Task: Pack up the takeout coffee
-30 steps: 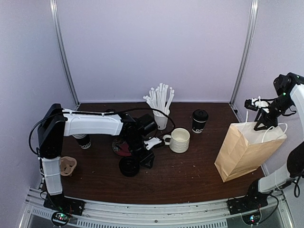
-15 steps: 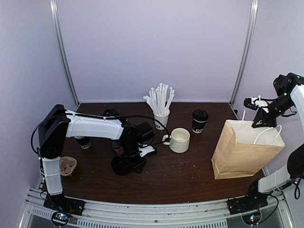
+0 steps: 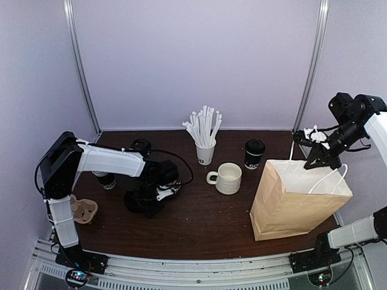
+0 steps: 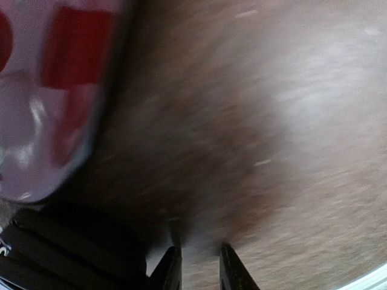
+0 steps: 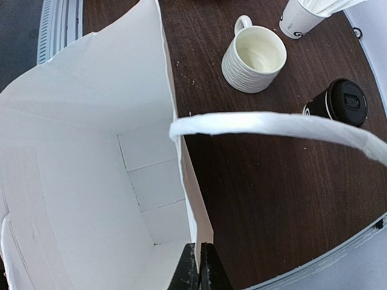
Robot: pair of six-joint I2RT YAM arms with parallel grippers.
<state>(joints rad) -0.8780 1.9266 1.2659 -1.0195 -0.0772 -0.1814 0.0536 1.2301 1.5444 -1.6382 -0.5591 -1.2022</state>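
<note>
One takeout coffee [image 3: 254, 154] stands upright at the back, also in the right wrist view [image 5: 341, 103]. Two more cups [image 3: 106, 179] [image 3: 141, 145] peek out behind my left arm. My right gripper [image 3: 315, 159] [image 5: 199, 266] is shut on the far rim of the brown paper bag [image 3: 296, 199], whose white inside [image 5: 91, 151] gapes open. My left gripper [image 3: 151, 198] [image 4: 198, 266] hangs low over the table, its fingertips slightly apart with only blurred wood between them. A black, blurred thing [image 4: 66, 254] lies against the outer side of its left finger.
A cream ribbed mug [image 3: 228, 178] [image 5: 254, 53] sits mid-table beside a white cup of straws [image 3: 205, 142]. A cardboard cup carrier [image 3: 84, 210] lies at the left edge. A red-and-white object [image 4: 54, 90] lies near the left gripper. The bag's white handle [image 5: 272, 124] crosses the right wrist view.
The right gripper has shut on the bag's rim and drawn the bag leftward. The left gripper has slid left across the table, its jaws narrowing, the black thing moving with it.
</note>
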